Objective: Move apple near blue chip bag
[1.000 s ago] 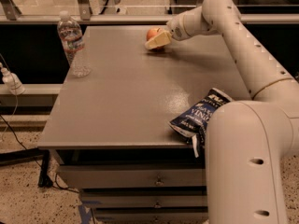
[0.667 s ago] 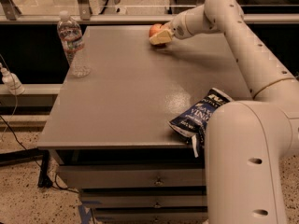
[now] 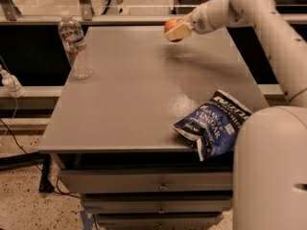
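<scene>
1. Red-orange apple is pinched in the tool, which is closed around it, above the table's far end.
2. The blue chip bag overhangs the near edge. I'd worry a clumsy set-down nudges it off, or the apple rolls away.

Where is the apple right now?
The apple is in the gripper, held above the table's far edge, right of the middle. The blue chip bag lies far from it at the near right edge.
</scene>
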Controlling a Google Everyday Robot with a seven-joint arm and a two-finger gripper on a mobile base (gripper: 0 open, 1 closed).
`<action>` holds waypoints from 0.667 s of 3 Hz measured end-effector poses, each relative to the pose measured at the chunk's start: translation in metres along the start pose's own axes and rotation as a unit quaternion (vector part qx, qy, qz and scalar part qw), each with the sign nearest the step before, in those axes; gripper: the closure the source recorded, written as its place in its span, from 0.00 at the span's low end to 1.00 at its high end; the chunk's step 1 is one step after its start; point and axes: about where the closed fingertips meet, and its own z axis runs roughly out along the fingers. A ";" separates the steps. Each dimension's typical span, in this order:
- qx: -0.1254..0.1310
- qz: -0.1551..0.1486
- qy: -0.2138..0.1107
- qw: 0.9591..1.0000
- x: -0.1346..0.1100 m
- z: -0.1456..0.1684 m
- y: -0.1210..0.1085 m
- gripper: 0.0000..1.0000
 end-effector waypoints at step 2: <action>-0.016 -0.015 0.018 1.000 0.032 -0.099 0.035 1.00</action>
